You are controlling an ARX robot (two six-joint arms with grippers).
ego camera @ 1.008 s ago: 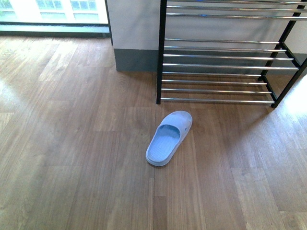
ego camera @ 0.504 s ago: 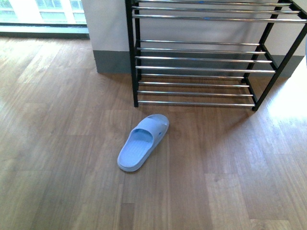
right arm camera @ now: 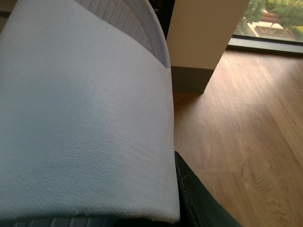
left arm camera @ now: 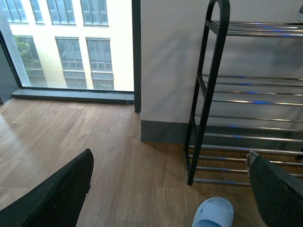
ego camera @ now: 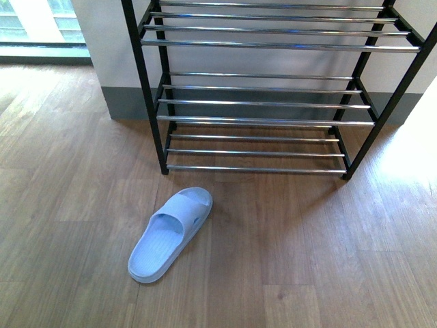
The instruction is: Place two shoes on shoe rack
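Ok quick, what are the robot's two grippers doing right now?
Left gripper: open, nothing in it.
Right gripper: closed on a blue slipper.

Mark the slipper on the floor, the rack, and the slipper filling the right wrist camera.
Floor slipper [ego camera: 174, 222], front view: on its strap.
Rack [ego camera: 266, 121], front view: front rod of the second tier up.
Wrist slipper [right arm camera: 85, 118], right wrist view: on its pebbled upper surface.
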